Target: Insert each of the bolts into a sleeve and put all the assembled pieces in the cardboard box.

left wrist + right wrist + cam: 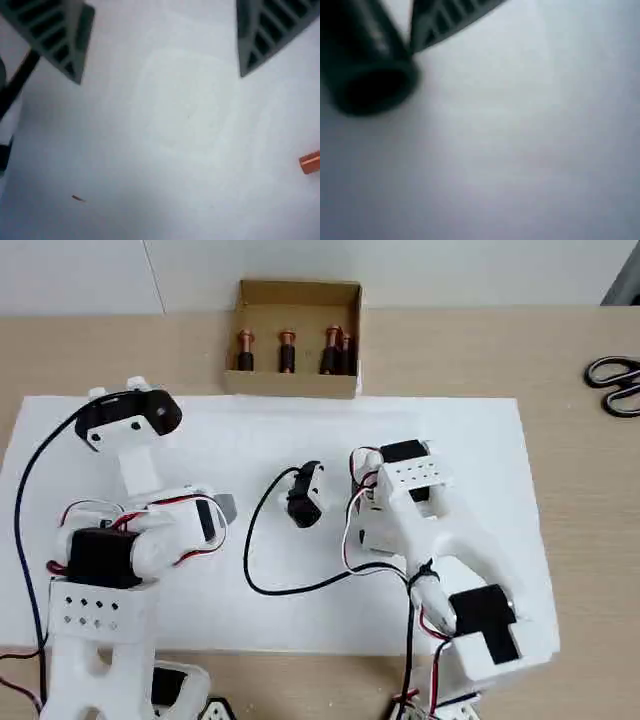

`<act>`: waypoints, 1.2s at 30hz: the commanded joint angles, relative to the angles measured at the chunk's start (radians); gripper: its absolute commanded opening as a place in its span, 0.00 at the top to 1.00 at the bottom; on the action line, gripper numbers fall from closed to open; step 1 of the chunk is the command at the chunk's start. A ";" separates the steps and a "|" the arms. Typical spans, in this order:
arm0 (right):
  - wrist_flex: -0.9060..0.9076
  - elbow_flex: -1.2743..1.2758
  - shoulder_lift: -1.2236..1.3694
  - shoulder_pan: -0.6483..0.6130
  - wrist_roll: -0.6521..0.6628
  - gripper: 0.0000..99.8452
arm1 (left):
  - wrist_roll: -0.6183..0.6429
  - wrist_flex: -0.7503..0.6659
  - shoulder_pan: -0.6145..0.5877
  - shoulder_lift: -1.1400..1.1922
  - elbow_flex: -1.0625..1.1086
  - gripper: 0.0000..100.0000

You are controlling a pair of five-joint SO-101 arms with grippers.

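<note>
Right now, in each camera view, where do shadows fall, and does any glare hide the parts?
High view: even light, no glare, only faint shadows on the sheet. Left wrist view: the open left end effector hangs over the sheet, which is dimmer toward one corner. Right wrist view: the held sleeve casts soft shade on the sheet.

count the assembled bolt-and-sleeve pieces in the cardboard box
4, in the cardboard box: one assembled piece at its left, another beside it, two close together at its right. More may be hidden.

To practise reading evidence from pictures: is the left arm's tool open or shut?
Open: the fingers of the left tool stand wide apart in its wrist view, nothing gripped between them, white sheet below.
</note>
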 commanded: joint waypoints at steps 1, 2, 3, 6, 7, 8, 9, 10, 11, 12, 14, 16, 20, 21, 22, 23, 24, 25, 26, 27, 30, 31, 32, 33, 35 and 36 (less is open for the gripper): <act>-0.001 0.000 0.001 0.004 -0.014 0.99 | 0.006 -0.012 -0.005 -0.021 -0.005 0.81; -0.002 -0.002 -0.004 0.012 -0.029 1.00 | 0.006 -0.012 -0.005 -0.021 -0.005 0.81; -0.004 -0.009 -0.005 0.021 -0.041 0.99 | 0.006 -0.012 -0.005 -0.021 -0.005 0.81; 0.002 -0.061 -0.005 0.061 -0.095 1.00 | 0.006 -0.012 -0.005 -0.021 -0.005 0.81; 0.005 -0.084 -0.005 0.074 -0.120 1.00 | 0.006 -0.012 -0.005 -0.021 -0.005 0.81; 0.007 -0.110 -0.005 0.087 -0.152 1.00 | 0.006 -0.012 -0.005 -0.021 -0.005 0.81; 0.008 -0.132 -0.005 0.097 -0.192 1.00 | 0.006 -0.012 -0.005 -0.021 -0.005 0.81; 0.008 -0.155 -0.005 0.108 -0.229 1.00 | 0.006 -0.012 -0.005 -0.021 -0.005 0.81; 0.008 -0.176 -0.005 0.117 -0.262 1.00 | 0.006 -0.012 -0.005 -0.021 -0.005 0.81; 0.008 -0.195 -0.005 0.122 -0.302 1.00 | 0.005 -0.012 -0.005 -0.021 -0.005 0.81; 0.008 -0.221 -0.005 0.124 -0.390 1.00 | 0.003 -0.012 -0.005 -0.021 -0.005 0.81; 0.008 -0.236 -0.005 0.117 -0.473 1.00 | 0.003 -0.012 -0.005 -0.020 -0.004 0.81; -0.012 -0.250 -0.001 0.097 -0.677 1.00 | 0.003 -0.011 -0.002 -0.012 0.002 0.81; -0.021 -0.250 0.004 0.094 -0.723 1.00 | 0.003 -0.014 0.002 -0.012 0.013 0.81; -0.036 -0.249 0.008 0.088 -0.766 1.00 | 0.003 -0.015 0.003 -0.012 0.022 0.81; -0.054 -0.249 0.019 0.088 -0.807 0.99 | 0.003 -0.017 0.003 -0.012 0.031 0.81; -0.067 -0.252 0.035 0.090 -0.839 0.99 | 0.002 -0.017 0.003 -0.012 0.039 0.81; -0.077 -0.253 0.051 0.091 -0.861 0.99 | 0.002 -0.017 0.003 -0.012 0.044 0.81; -0.082 -0.255 0.070 0.091 -0.873 0.99 | 0.002 -0.014 0.003 -0.014 0.044 0.81; -0.087 -0.255 0.088 0.088 -0.879 0.97 | 0.002 -0.012 0.003 -0.014 0.044 0.81; -0.087 -0.278 0.139 0.085 -0.884 0.89 | -0.006 -0.012 0.003 -0.018 0.044 0.81; -0.087 -0.292 0.153 0.087 -0.884 0.87 | -0.023 -0.012 0.003 -0.020 0.044 0.81; -0.084 -0.307 0.163 0.087 -0.884 0.86 | -0.040 -0.012 0.003 -0.020 0.045 0.81; -0.081 -0.324 0.173 0.087 -0.884 0.86 | -0.049 -0.012 0.003 -0.020 0.050 0.81; -0.079 -0.354 0.191 0.085 -0.884 0.86 | -0.052 -0.012 0.003 -0.020 0.059 0.81; -0.079 -0.367 0.199 0.085 -0.884 0.86 | -0.054 -0.012 0.003 -0.020 0.064 0.81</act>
